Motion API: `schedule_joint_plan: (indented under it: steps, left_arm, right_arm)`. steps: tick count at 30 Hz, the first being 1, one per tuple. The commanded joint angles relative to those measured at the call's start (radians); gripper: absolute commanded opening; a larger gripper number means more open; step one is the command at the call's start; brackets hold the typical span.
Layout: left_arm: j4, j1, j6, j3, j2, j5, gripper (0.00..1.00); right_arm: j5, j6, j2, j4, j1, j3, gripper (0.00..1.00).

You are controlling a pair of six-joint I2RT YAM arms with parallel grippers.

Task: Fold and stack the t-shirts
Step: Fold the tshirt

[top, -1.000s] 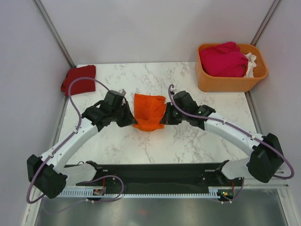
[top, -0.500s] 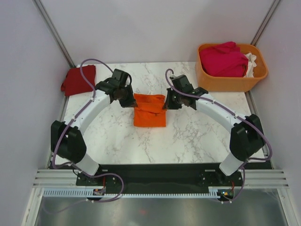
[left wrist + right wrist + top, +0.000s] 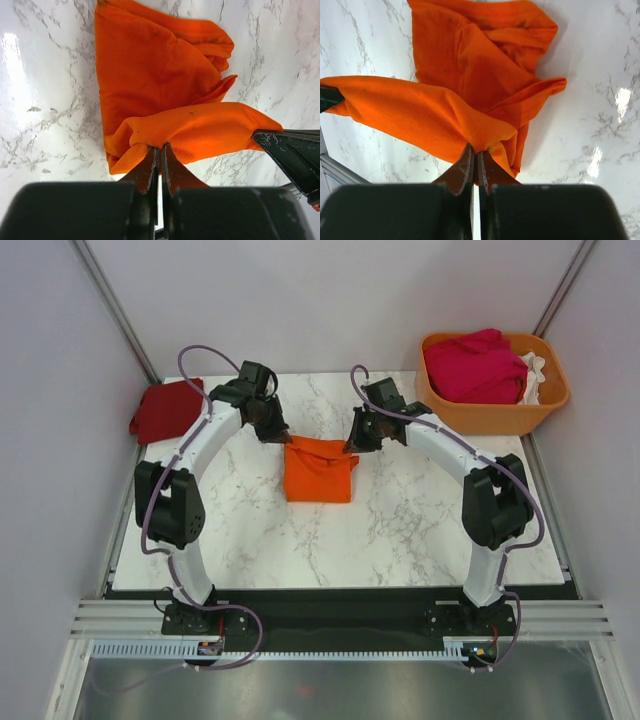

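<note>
The bright orange t-shirt lies partly folded mid-table. My left gripper is shut on its far left corner and my right gripper is shut on its far right corner. Both hold that edge lifted and stretched between them. In the left wrist view the cloth hangs from my shut jaws; in the right wrist view the cloth does the same. The dark red t-shirt lies folded at the far left. The magenta t-shirt and a white one sit in the basket.
The rigid orange plastic basket stands at the far right corner of the marble table. Grey walls and metal posts close in the back and sides.
Both arms have reached further back, carrying the shirt's gripped edge away from the near side. The orange shirt has moved back and now lies flatter, its far edge lifted.
</note>
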Motion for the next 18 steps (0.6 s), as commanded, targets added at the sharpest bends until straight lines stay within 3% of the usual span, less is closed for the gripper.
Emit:
schedule_joint_plan:
  steps: [1, 4, 6, 8, 9, 10, 11, 13, 18]
  left_arm:
    - [-0.011, 0.015, 0.053, 0.100, 0.064, 0.024, 0.02]
    - [-0.031, 0.027, 0.069, 0.176, 0.148, 0.032, 0.02]
    - [-0.044, 0.033, 0.077, 0.241, 0.220, 0.041, 0.03]
    - [-0.062, 0.044, 0.088, 0.297, 0.272, 0.050, 0.17]
    - [-0.062, 0.049, 0.089, 0.314, 0.321, 0.059, 0.28]
    - [-0.067, 0.052, 0.097, 0.331, 0.343, 0.055, 0.51]
    - [-0.071, 0.062, 0.096, 0.371, 0.364, 0.052, 0.58]
    - [-0.077, 0.076, 0.096, 0.417, 0.412, 0.062, 0.66]
    - [-0.107, 0.110, 0.137, 0.574, 0.402, 0.021, 0.71]
  right_arm:
    - [-0.027, -0.016, 0.063, -0.011, -0.026, 0.090, 0.07]
    - [-0.038, -0.016, 0.120, -0.018, -0.041, 0.145, 0.10]
    - [-0.047, -0.016, 0.166, -0.021, -0.046, 0.187, 0.28]
    - [-0.047, -0.017, 0.198, -0.028, -0.054, 0.231, 0.61]
    - [-0.028, -0.014, 0.224, -0.034, -0.057, 0.245, 0.69]
    - [-0.018, -0.012, 0.235, -0.035, -0.069, 0.259, 0.80]
    - [-0.009, -0.009, 0.245, -0.035, -0.075, 0.295, 0.92]
    - [0.017, -0.005, 0.272, -0.050, -0.106, 0.343, 0.96]
    - [0.072, -0.041, 0.215, -0.082, -0.147, 0.438, 0.97]
